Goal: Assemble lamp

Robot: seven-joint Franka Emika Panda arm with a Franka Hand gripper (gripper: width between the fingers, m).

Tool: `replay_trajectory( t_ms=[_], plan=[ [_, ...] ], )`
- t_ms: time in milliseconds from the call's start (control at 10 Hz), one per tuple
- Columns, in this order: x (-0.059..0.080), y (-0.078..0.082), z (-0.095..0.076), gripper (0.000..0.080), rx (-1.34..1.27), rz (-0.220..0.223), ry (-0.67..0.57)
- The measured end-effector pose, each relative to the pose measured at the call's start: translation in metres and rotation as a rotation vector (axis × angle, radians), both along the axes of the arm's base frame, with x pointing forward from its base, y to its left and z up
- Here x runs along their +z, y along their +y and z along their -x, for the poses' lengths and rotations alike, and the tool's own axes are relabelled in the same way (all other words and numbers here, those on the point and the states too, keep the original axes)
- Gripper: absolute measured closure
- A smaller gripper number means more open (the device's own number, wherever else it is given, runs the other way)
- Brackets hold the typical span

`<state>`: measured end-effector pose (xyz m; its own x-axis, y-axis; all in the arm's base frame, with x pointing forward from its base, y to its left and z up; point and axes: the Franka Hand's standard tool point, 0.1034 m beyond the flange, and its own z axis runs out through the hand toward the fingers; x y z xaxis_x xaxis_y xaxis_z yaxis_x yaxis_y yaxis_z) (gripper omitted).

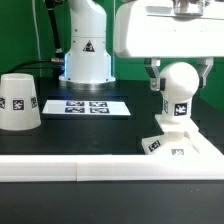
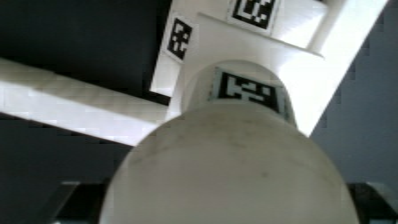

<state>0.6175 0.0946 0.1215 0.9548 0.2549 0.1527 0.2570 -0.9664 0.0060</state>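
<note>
My gripper (image 1: pixel 178 84) is shut on the ball head of the white bulb (image 1: pixel 179 97) and holds it upright at the exterior view's right. The bulb's tagged lower end is right over the flat square base (image 1: pixel 168 146); I cannot tell whether it touches. In the wrist view the bulb (image 2: pixel 217 150) fills the middle, with the base (image 2: pixel 240 35) beyond it and my gripper (image 2: pixel 221 208) around its head. The truncated-cone shade (image 1: pixel 20 101) stands alone on the table at the exterior view's left.
The marker board (image 1: pixel 87 106) lies flat in the middle of the table. The robot's white pedestal (image 1: pixel 86 50) stands behind it. A long white border rail (image 1: pixel 90 170) runs along the front edge and shows in the wrist view (image 2: pixel 71 100).
</note>
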Motion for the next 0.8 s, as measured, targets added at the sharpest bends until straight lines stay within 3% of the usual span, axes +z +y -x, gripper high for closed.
replay_trajectory(
  t_ms=[700, 800],
  plan=[
    [0.0009, -0.0070, -0.0043, 0.0219, -0.382, -0.062, -0.022],
    [-0.0017, -0.0083, -0.0005, 0.0219, -0.547, -0.093, 0.001]
  ],
)
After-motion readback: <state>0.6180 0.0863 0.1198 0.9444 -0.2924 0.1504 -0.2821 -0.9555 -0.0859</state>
